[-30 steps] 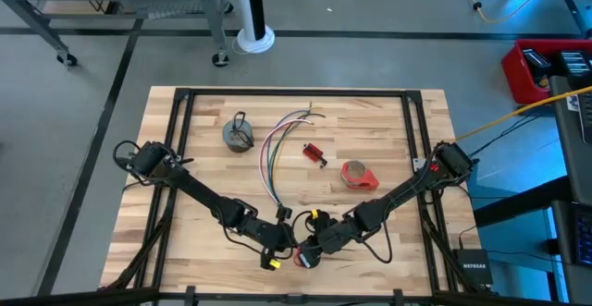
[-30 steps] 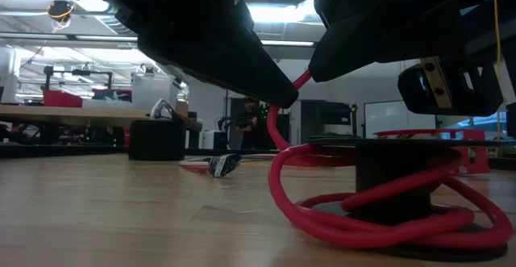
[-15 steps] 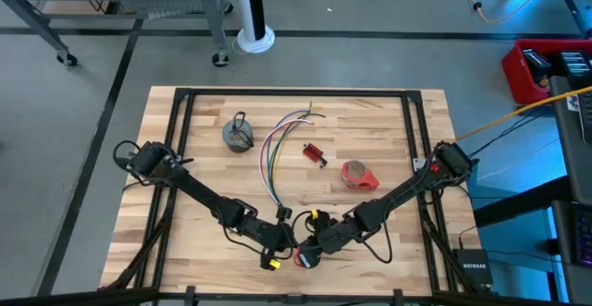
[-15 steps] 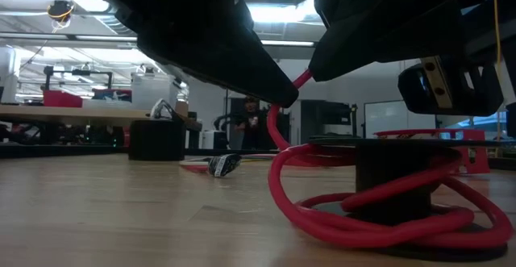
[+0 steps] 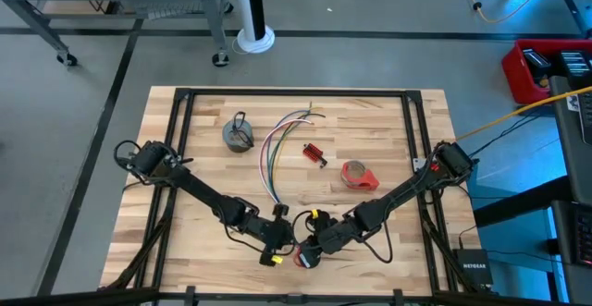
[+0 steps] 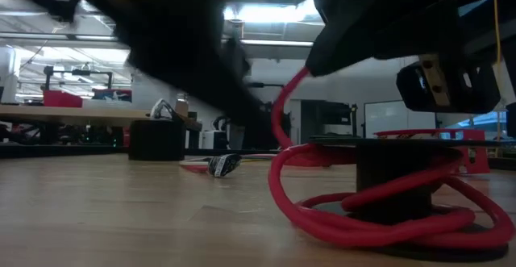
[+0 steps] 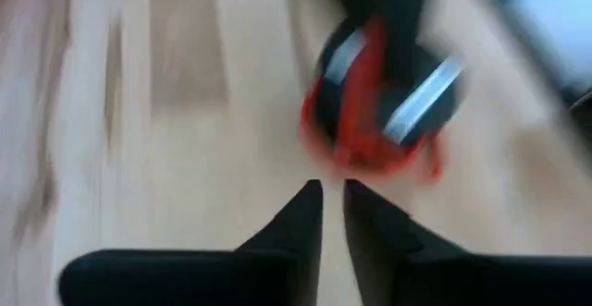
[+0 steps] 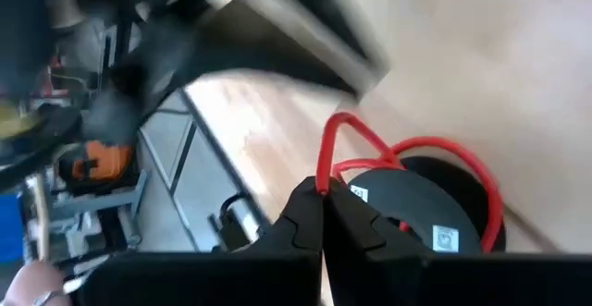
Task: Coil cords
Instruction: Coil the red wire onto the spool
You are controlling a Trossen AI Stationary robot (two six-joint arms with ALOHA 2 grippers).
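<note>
The small black-and-red coil [image 5: 303, 256] lies near the table's near edge; in the low view [image 6: 395, 194] its black spool stands on the table with red cord looped around it. My right gripper [image 5: 312, 247] is shut on a red strand just above it. My left gripper [image 5: 278, 240] is beside the coil on its left, blurred in the low view [image 6: 238, 106]; its fingers are a narrow gap apart with nothing between them [image 7: 331, 193]. The long wire bundle [image 5: 276, 153] and the grey coil with black loop [image 5: 238, 135] lie farther back. My right gripper pinches one red strand [image 8: 324, 178] of the coil's cord between its two fingertips, where the strand rises off the spool. The fingers come slanting down from above and the table's right. The strand arches up from the coil [image 6: 278, 130], which rests on the table.
A small red block [image 5: 314, 154] and a red tape roll [image 5: 359, 175] lie at mid-table, right of the bundle. The bundle's plug end [image 6: 223, 164] lies on the wood behind the coil. Black frame rails run along the table's edges [image 5: 180, 140].
My left gripper has begun to open beside the red strand, moving fast enough to blur. The strand stays arched up in my right gripper, and the coil has not shifted.
</note>
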